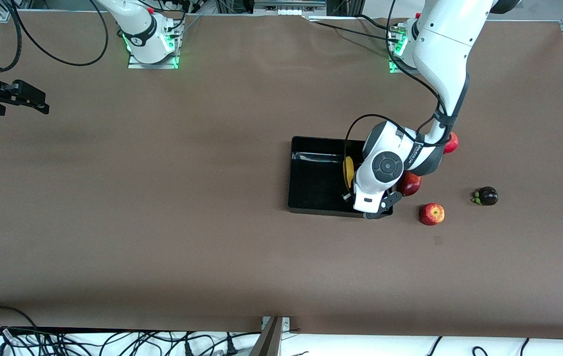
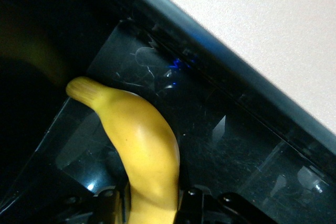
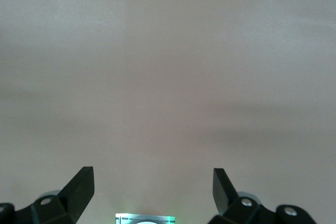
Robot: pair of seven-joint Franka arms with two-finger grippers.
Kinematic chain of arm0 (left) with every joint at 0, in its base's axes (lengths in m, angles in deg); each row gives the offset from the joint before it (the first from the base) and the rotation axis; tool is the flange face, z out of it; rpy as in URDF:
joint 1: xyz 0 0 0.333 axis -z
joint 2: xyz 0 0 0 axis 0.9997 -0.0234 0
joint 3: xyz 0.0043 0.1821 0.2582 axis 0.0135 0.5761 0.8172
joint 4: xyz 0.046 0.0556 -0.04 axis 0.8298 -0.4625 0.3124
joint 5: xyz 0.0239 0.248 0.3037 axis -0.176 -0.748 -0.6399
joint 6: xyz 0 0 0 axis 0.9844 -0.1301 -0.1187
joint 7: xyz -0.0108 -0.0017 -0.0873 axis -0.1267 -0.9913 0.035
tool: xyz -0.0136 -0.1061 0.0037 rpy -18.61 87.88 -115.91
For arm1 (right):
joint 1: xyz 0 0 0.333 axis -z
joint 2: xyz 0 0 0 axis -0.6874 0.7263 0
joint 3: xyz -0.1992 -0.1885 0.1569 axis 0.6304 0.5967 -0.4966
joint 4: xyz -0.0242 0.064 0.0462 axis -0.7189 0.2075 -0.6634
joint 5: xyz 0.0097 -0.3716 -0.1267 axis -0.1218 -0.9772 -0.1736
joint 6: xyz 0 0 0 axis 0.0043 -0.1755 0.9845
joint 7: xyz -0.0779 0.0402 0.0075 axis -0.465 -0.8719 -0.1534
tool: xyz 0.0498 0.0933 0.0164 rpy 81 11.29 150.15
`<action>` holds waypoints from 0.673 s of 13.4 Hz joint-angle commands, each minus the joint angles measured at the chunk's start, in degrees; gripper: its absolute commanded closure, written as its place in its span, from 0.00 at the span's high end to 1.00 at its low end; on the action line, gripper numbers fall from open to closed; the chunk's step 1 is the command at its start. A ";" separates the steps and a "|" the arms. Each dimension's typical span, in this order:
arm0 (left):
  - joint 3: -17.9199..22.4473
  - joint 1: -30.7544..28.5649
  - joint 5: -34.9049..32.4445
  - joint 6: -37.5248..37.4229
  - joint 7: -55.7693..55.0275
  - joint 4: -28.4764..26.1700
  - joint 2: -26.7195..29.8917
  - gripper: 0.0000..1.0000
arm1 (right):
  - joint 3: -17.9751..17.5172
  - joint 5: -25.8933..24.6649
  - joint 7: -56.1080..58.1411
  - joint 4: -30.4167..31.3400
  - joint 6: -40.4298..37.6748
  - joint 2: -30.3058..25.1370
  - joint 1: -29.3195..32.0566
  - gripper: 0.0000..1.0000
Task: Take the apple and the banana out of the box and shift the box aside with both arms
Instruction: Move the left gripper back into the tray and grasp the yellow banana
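Even overhead light; glossy box [image 2: 220, 129] glints, banana [image 2: 142, 150] close and soft

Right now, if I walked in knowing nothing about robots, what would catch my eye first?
Most striking is the left claw, shut on a yellow banana and holding it low inside the black tray mid-table. Beside the tray, toward the left arm's end, a red apple sits on the table among other fruits. The right claw waits open over bare table at the right arm's end.
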 commanded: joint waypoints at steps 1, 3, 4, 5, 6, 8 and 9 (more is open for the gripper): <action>-0.15 0.44 0.48 0.00 -0.17 -0.73 0.96 0.00 | 0.33 0.98 0.37 -0.54 -0.87 -0.05 -0.25 1.00; -0.33 0.44 0.48 -1.66 -0.17 -0.38 1.22 0.00 | 0.33 0.98 0.37 -0.54 -0.96 -0.05 -0.25 1.00; -0.33 0.44 0.48 -3.67 0.09 0.06 1.48 0.00 | 0.33 0.89 0.37 -0.54 -0.87 -0.05 -0.25 1.00; -0.33 0.44 0.39 -5.44 0.35 0.23 2.27 0.00 | 0.33 0.98 0.37 -0.54 -0.87 -0.05 -0.25 1.00; -0.33 0.44 0.39 -7.80 0.53 0.58 3.32 0.00 | 0.33 0.98 0.37 -0.54 -0.87 -0.05 -0.25 1.00; -0.33 0.44 0.48 -14.12 0.62 4.00 3.77 0.00 | 0.33 0.89 0.37 -0.54 -0.96 -0.05 -0.25 1.00; -0.33 0.44 0.65 -16.24 0.62 5.67 3.77 0.00 | 0.33 0.98 0.37 -0.54 -0.87 -0.05 -0.25 1.00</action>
